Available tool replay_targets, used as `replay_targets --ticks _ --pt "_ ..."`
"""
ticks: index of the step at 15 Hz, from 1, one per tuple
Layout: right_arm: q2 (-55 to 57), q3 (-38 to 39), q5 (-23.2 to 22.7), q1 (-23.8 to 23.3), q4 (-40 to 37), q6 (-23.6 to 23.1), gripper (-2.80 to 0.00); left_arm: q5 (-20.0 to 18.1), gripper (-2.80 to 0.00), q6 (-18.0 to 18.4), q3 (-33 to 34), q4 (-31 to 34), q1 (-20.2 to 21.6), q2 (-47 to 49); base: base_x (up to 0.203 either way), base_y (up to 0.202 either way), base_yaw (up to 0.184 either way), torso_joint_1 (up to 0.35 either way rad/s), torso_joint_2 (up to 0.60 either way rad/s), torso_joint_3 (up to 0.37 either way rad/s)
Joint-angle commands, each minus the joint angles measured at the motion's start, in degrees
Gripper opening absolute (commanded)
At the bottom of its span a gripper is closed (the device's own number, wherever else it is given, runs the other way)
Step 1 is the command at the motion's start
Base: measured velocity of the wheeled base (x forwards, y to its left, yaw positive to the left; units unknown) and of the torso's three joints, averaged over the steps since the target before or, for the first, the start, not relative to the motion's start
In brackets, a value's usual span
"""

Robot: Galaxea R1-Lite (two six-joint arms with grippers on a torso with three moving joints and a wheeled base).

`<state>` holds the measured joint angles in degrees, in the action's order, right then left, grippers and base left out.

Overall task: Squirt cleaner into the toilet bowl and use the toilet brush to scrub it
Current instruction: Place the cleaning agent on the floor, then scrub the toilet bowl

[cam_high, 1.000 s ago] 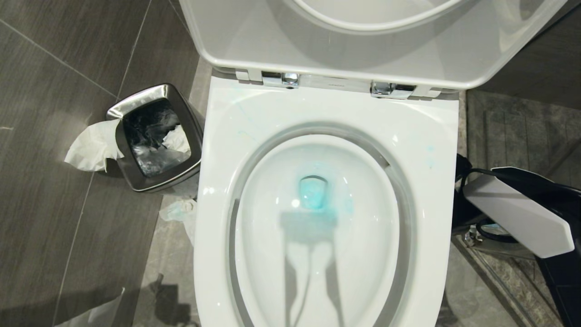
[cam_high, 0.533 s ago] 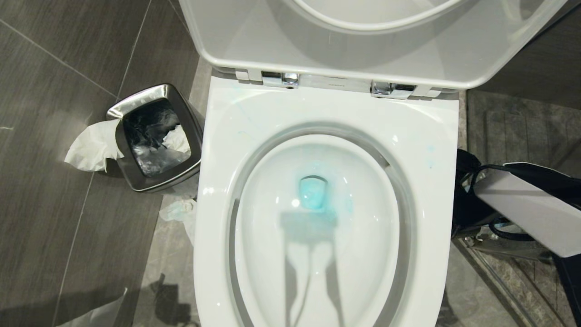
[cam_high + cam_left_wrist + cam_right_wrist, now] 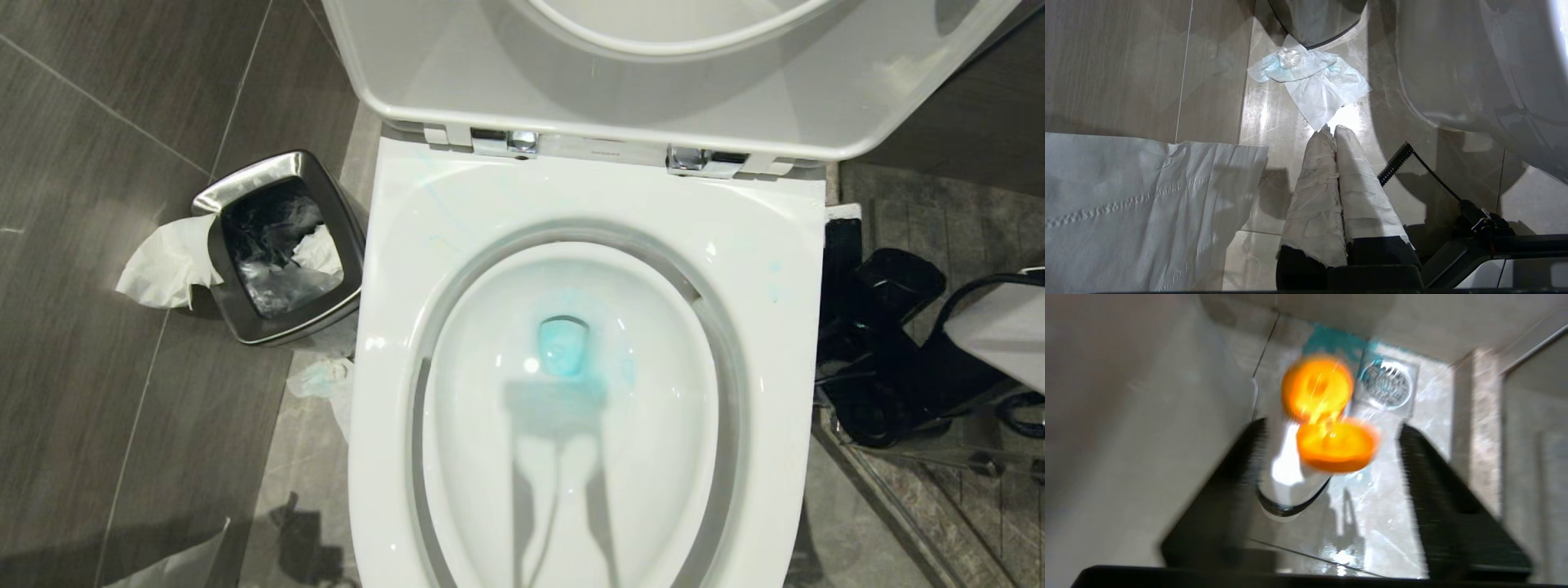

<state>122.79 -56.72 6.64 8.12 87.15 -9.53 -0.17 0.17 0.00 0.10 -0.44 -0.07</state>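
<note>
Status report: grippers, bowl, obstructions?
Left gripper shut, parked low beside toilet bowl. Right gripper open around orange-capped bottle, right of toilet bowl. Teal cleaner in the water; toilet brush not in view. Nothing over the bowl.

The toilet bowl (image 3: 588,367) fills the middle, its lid (image 3: 653,73) raised behind it. The cleaner (image 3: 563,347) pools in the basin. A waste bin (image 3: 282,245) stands just left of the rim, tissue (image 3: 163,261) hanging over its outer side. Right of the bowl, near the floor, the right gripper (image 3: 1331,490) hangs around what seems a bottle (image 3: 1323,433), beside a floor drain (image 3: 1388,386).
</note>
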Motion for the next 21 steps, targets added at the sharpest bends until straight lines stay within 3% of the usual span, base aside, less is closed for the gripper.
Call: replay_targets --ticks 1,6,10,14,18,21 --pt "-5.1 2.7 0.0 0.1 0.5 -0.1 -2.8 0.0 -2.8 0.0 0.0 0.0 0.0 0.1 0.0 0.0 0.0 0.0 0.0 0.0" --pt "-14.5 7.7 0.2 0.1 0.2 -0.3 -2.8 0.0 -2.8 0.0 0.0 0.0 0.0 0.1 0.0 0.0 0.0 0.0 0.0 0.0" --pt "-24.4 12.4 0.4 0.1 -4.9 -1.5 -2.8 0.0 -2.8 0.0 0.0 0.0 0.0 0.1 0.0 0.0 0.0 0.0 0.0 0.0" --pt "-38.6 17.5 0.7 0.0 -19.4 -3.5 -2.8 0.0 -2.8 0.0 0.0 0.0 0.0 0.1 0.0 0.0 0.0 0.0 0.0 0.0" --pt "-53.1 20.0 3.8 0.0 -42.8 -4.0 -2.8 0.0 -2.8 0.0 0.0 0.0 0.0 0.1 0.0 0.0 0.0 0.0 0.0 0.0" --pt "-58.2 26.7 8.6 0.0 -47.9 -7.5 -2.8 0.0 -2.8 0.0 0.0 0.0 0.0 0.1 0.0 0.0 0.0 0.0 0.0 0.0"
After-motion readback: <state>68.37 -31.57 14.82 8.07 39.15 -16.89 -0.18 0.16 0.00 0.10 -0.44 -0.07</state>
